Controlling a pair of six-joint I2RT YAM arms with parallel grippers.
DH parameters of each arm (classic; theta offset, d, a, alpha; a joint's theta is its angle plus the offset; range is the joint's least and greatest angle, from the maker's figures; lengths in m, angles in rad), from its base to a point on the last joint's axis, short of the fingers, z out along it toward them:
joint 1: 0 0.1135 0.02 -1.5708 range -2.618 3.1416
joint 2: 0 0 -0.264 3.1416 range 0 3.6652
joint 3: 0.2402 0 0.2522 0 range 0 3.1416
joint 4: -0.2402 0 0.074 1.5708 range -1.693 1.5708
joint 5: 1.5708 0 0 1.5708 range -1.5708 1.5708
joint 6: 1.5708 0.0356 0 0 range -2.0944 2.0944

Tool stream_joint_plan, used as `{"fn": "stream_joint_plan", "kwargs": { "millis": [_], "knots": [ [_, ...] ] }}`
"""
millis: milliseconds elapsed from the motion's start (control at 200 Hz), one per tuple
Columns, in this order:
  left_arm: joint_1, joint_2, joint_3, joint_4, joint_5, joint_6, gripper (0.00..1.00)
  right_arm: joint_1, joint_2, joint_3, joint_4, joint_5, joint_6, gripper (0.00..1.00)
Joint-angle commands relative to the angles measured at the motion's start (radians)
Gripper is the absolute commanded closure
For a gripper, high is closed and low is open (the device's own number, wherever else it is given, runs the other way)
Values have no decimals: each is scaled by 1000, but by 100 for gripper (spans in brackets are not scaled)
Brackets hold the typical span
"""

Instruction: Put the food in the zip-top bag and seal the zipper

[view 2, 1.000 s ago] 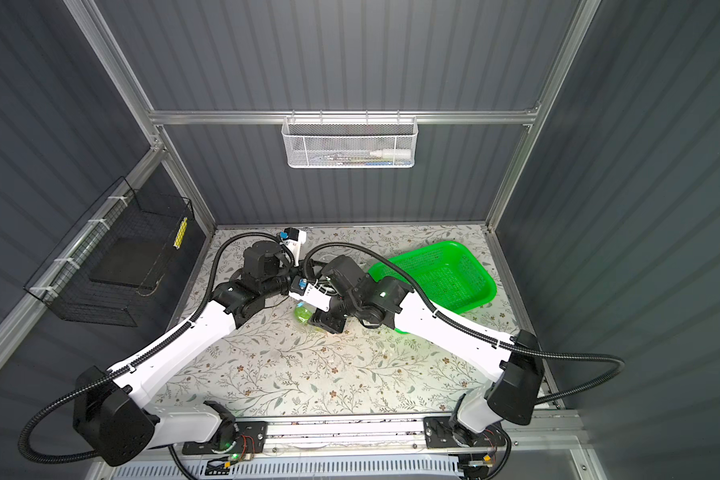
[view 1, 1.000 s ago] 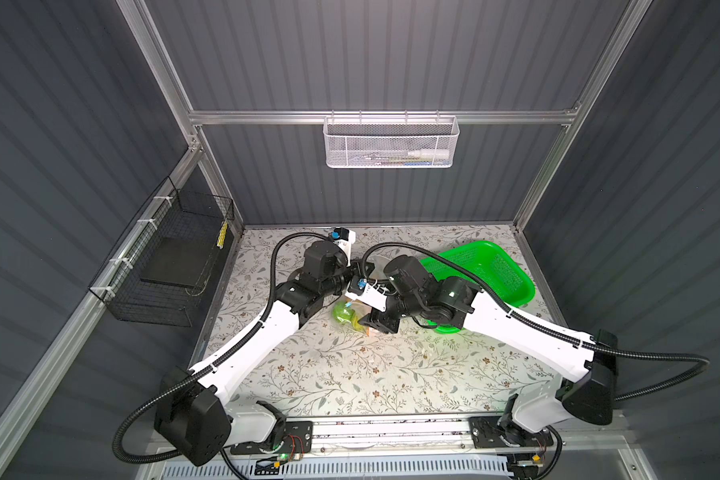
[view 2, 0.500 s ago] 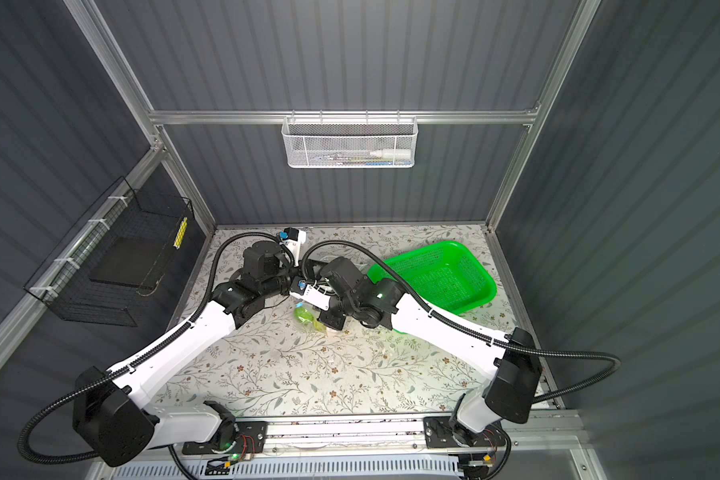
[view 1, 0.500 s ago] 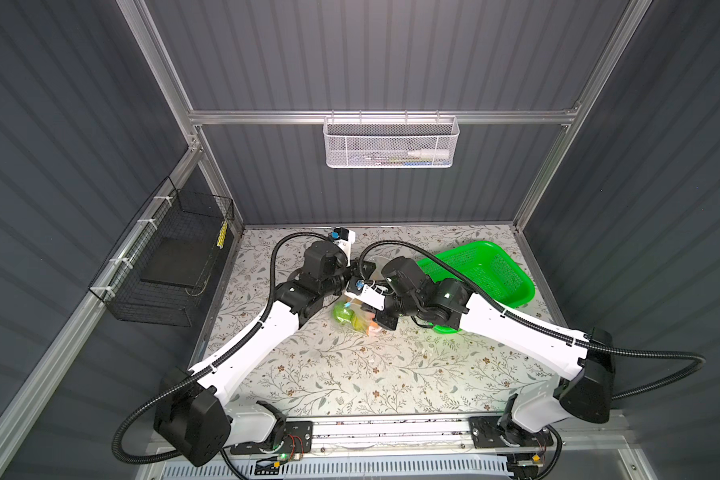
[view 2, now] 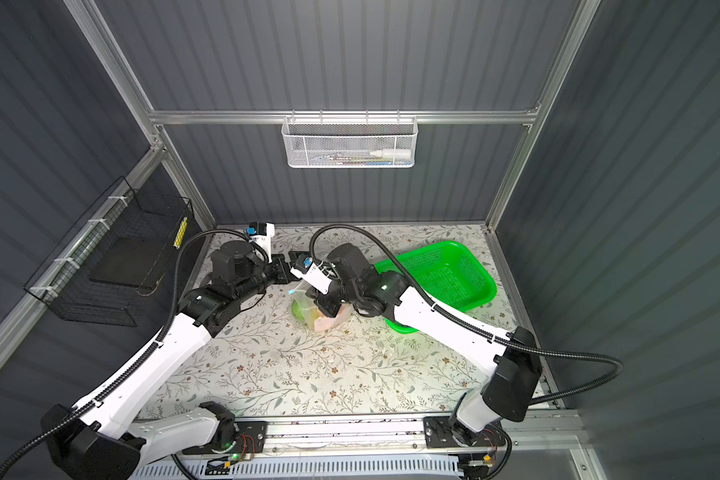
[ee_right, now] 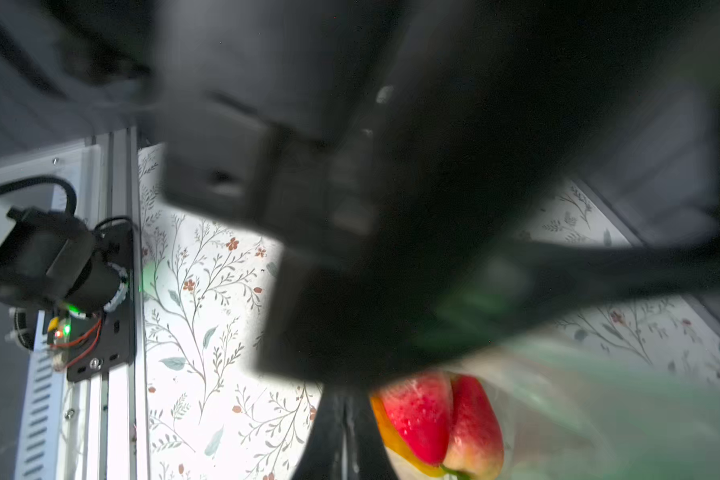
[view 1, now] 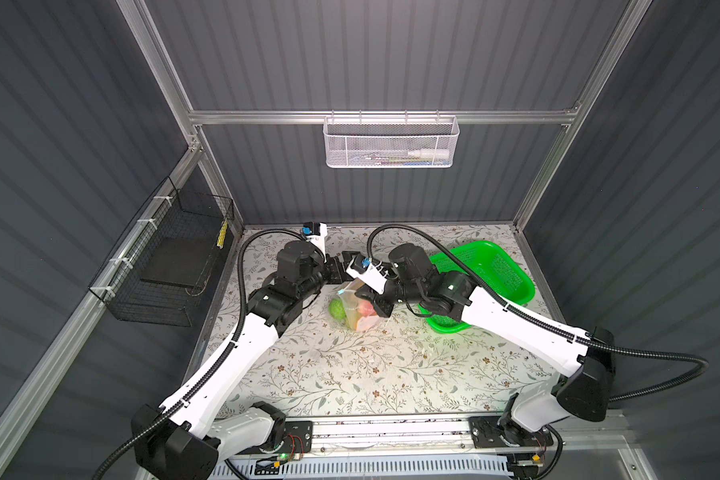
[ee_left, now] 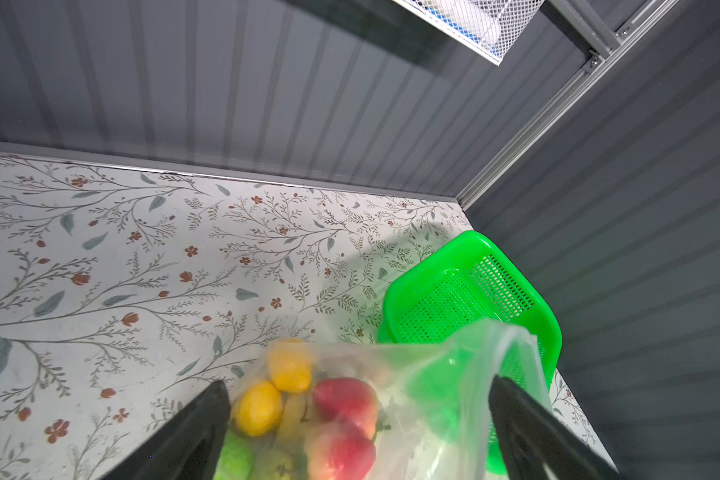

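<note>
The clear zip-top bag [view 1: 356, 313] stands crumpled mid-table, with the food inside: yellow lemons [ee_left: 262, 409], red apples [ee_left: 346, 401] and a green fruit [view 1: 336, 309]. The zipper's blue slider [view 1: 340, 292] sits at the bag's raised top corner. My left gripper [ee_left: 358, 411] is open just behind the bag, its fingers [ee_left: 202, 419] wide on either side of the film without pinching it. My right gripper [ee_right: 344, 432] is shut at the bag's upper edge, a thin pale strip of film between its fingers, with red fruit [ee_right: 433, 415] beside them. The left gripper's blurred body hides much of the right wrist view.
A green perforated basket [view 1: 491, 270] lies tilted at the back right, close behind the right forearm, with nothing seen inside. A white mesh basket [view 1: 391, 141] hangs on the back wall and a black wire basket [view 1: 167, 257] on the left wall.
The left gripper has gone from shut to wide open, letting go of the bag. The right gripper moved slightly back onto the bag's top and closed.
</note>
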State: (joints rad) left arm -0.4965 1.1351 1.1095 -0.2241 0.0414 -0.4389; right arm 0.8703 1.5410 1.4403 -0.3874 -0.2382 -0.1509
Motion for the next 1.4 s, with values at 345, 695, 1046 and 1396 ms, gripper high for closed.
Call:
{"fn": "stream_joint_plan", "kwargs": {
  "millis": [345,695,1046,1396],
  "knots": [
    [52,-134,-65,152,250,137,20,-129,-48,69,103,-87,224,100],
    [52,-69,-79,191,436,203,40,-148,-60,80,110,-146,251,100],
    [52,-2,-69,223,425,241,79,-156,-65,66,111,-154,258,100],
    [52,1,-67,219,392,240,100,-164,-71,53,111,-152,256,100]
  ]
}}
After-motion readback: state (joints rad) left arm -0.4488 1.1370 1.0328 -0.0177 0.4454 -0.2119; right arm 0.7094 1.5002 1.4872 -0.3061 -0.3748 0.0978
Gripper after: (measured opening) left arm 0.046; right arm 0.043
